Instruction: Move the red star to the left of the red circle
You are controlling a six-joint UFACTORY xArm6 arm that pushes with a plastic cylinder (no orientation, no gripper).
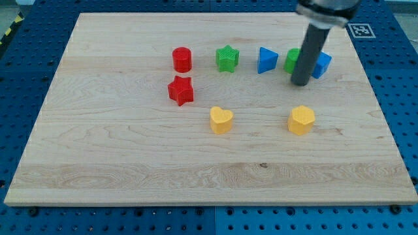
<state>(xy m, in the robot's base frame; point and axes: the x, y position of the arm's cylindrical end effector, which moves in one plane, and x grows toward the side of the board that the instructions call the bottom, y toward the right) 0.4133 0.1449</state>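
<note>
The red star (181,91) lies on the wooden board (117,143), just below and slightly left of the red circle (182,59). The two are close but apart. My tip (301,82) is far to the view's right of both, in front of a green block (292,61) and a blue block (321,64), which the rod partly hides.
In the upper row, a green star (227,58) and a blue triangle (266,60) sit right of the red circle. A yellow heart (221,120) lies below and right of the red star. A yellow hexagon (301,120) lies below my tip.
</note>
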